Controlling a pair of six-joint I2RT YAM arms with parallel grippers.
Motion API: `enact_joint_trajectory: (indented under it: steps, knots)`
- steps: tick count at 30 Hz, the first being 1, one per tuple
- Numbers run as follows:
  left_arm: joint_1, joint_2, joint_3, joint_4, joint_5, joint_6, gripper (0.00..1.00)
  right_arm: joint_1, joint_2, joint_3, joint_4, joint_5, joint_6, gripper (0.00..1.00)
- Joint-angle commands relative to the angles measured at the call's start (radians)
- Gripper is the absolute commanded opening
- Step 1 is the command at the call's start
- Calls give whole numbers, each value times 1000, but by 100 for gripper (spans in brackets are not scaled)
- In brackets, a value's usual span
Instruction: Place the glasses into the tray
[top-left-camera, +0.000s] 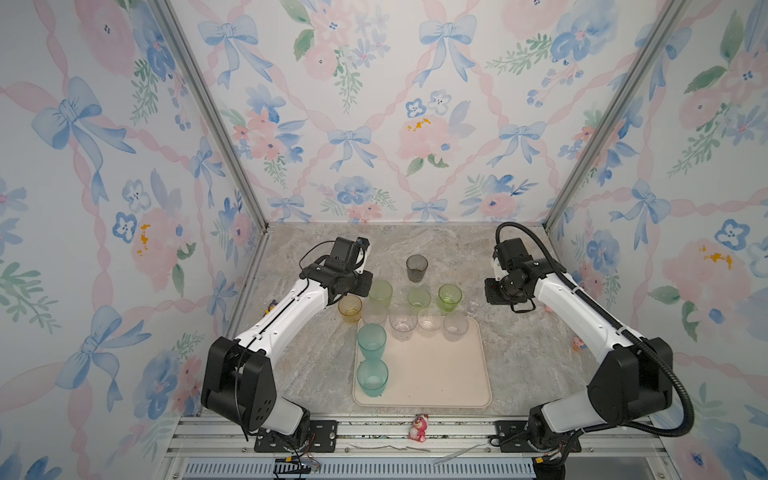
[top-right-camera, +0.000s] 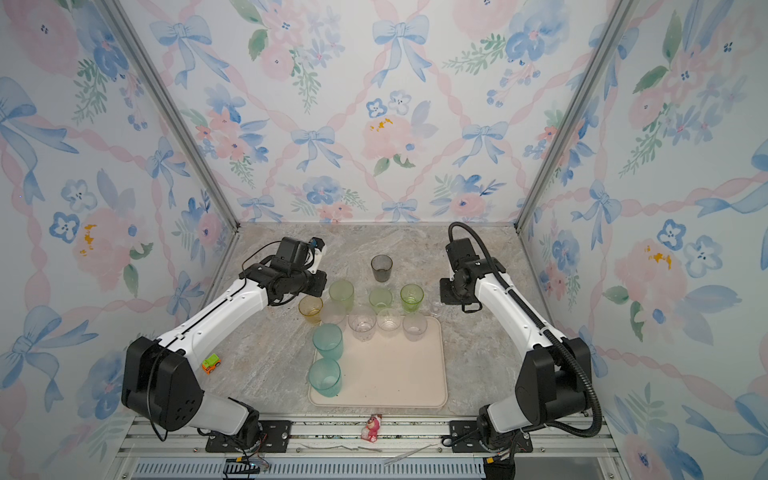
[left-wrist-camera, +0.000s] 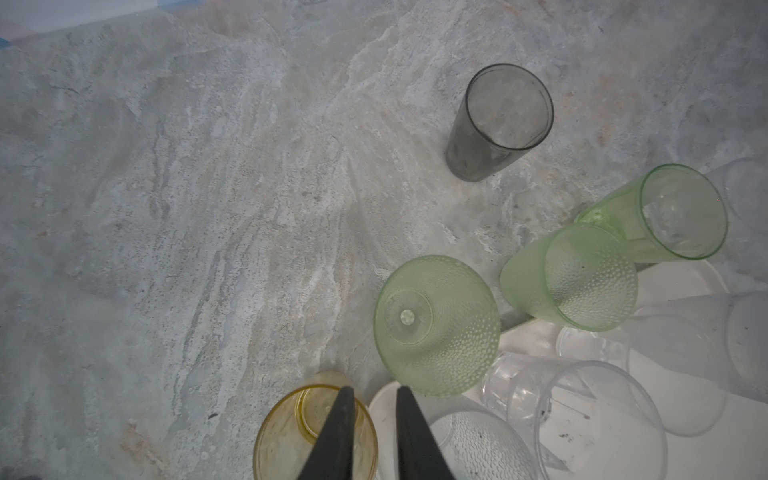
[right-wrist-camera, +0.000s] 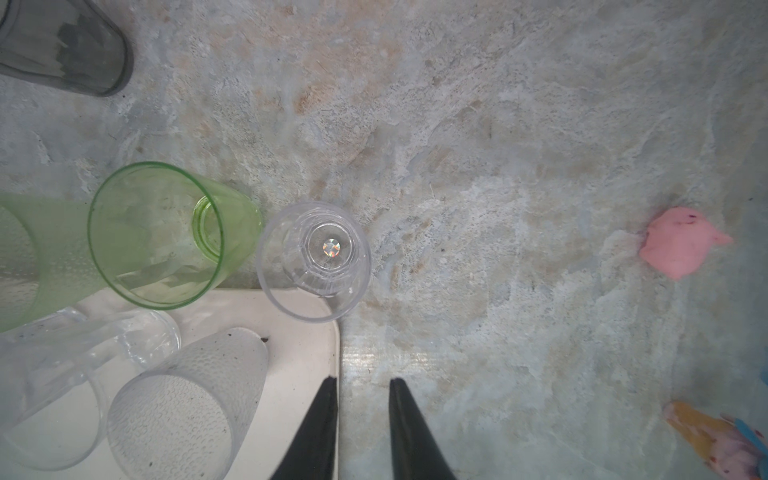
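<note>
While its two dark fingers (left-wrist-camera: 336, 436) stand a narrow gap apart with nothing between them, the left hand (left-wrist-camera: 374, 391) hangs over the rim of the yellow glass (left-wrist-camera: 282, 436). That glass stands on the surface (left-wrist-camera: 187, 208) just beside the tray's far left corner. The right hand (right-wrist-camera: 361, 380) is likewise slightly spread and empty, poised over the tray's far right edge. A small clear glass (right-wrist-camera: 313, 262) stands just ahead of it, outside that corner.

In both top views the tray (top-left-camera: 436, 374) already carries two teal glasses (top-left-camera: 372, 340) along its left side and a row of clear glasses (top-left-camera: 430, 321) along its far edge. Three green glasses (top-left-camera: 419, 298) and the grey glass (top-left-camera: 417, 268) stand on the surface beyond it.

The task looks roughly half done, and the step in hand appears to be an approach to the next pick. The left hand probably needs to move right and drop until the leftmost green glass's wall sits between its fingers, then pinch. It should then lift clear of the neighbouring yellow glass and carry towards the tray's bare middle.
</note>
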Motion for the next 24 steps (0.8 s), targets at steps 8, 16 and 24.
enact_joint_trajectory:
  steps: [8, 16, 24]
  knots:
    - [-1, 105, 92, -59, 55, 9, 25, -6, -47, -13, 11, -23, -9, 26]
    - [0, 130, 94, -67, 27, 13, 26, -7, -63, -15, 16, -31, -7, 27]
    - [-1, 181, 103, -67, 32, 20, 26, -6, -72, -28, 22, -40, -1, 26]
